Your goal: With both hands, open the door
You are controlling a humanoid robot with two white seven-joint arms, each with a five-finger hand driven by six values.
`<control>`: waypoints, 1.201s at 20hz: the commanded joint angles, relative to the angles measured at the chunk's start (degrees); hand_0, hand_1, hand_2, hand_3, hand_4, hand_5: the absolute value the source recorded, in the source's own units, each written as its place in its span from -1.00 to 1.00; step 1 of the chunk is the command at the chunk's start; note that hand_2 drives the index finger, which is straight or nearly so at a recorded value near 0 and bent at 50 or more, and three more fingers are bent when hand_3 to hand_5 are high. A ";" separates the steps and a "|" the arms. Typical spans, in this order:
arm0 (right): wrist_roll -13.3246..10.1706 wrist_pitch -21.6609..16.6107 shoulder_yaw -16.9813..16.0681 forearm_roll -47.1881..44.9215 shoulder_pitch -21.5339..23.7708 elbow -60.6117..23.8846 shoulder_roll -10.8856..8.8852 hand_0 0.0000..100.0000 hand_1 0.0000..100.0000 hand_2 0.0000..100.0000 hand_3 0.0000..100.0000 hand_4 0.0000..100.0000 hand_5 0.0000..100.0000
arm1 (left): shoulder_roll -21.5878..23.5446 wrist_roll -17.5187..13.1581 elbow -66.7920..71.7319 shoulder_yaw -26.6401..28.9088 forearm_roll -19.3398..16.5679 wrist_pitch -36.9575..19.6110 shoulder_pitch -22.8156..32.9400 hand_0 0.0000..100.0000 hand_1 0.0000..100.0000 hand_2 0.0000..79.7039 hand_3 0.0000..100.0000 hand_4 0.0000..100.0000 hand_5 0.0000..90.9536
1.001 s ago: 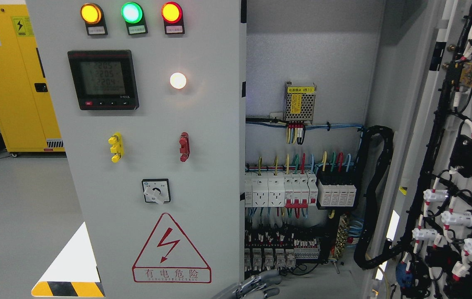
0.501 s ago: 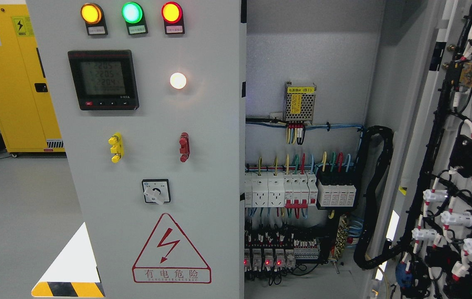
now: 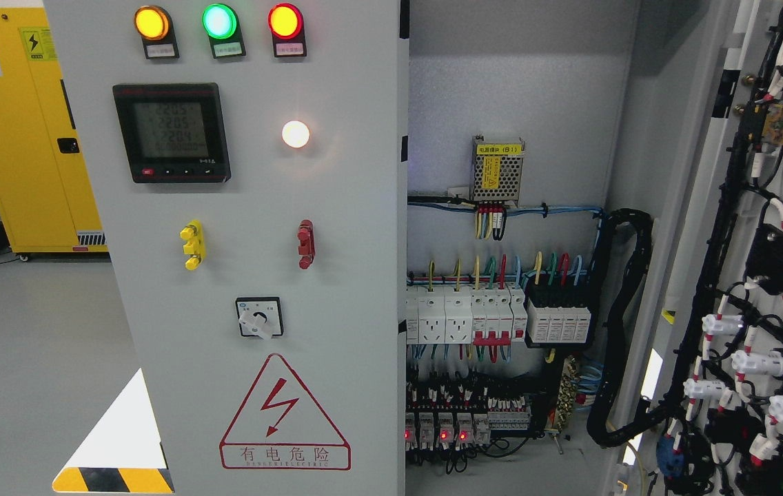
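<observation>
A grey electrical cabinet fills the head view. Its left door (image 3: 336,207) is shut and carries four round lamps, a black meter (image 3: 171,132), a yellow handle (image 3: 191,244), a red handle (image 3: 305,243), a rotary switch (image 3: 259,317) and a red danger triangle. Its right door (image 3: 764,275) is swung wide open to the right, with black wiring and white connectors on its inner side. The open half shows the cabinet's inside (image 3: 502,310) with breakers and coloured wires. Neither of my hands shows in the view.
A yellow cabinet (image 3: 26,138) stands at the far left on the grey floor (image 3: 33,358). A black cable loom (image 3: 622,324) hangs between the cabinet's inside and the open right door. Red lights glow on the lower relays (image 3: 443,435).
One second ago a grey hand showed at the bottom edge by the left door's right edge. It dropped out of view by half a second ago. The doors have not moved.
</observation>
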 commanded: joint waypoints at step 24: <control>-0.03 -0.52 -0.15 -0.27 4.04 -0.30 -0.18 -1.00 0.00 -0.92 -1.00 -1.00 -1.00 | -9.11 2.02 62.80 5.69 -0.51 -0.86 -3.29 -0.76 0.11 -1.00 -1.00 -1.00 -1.00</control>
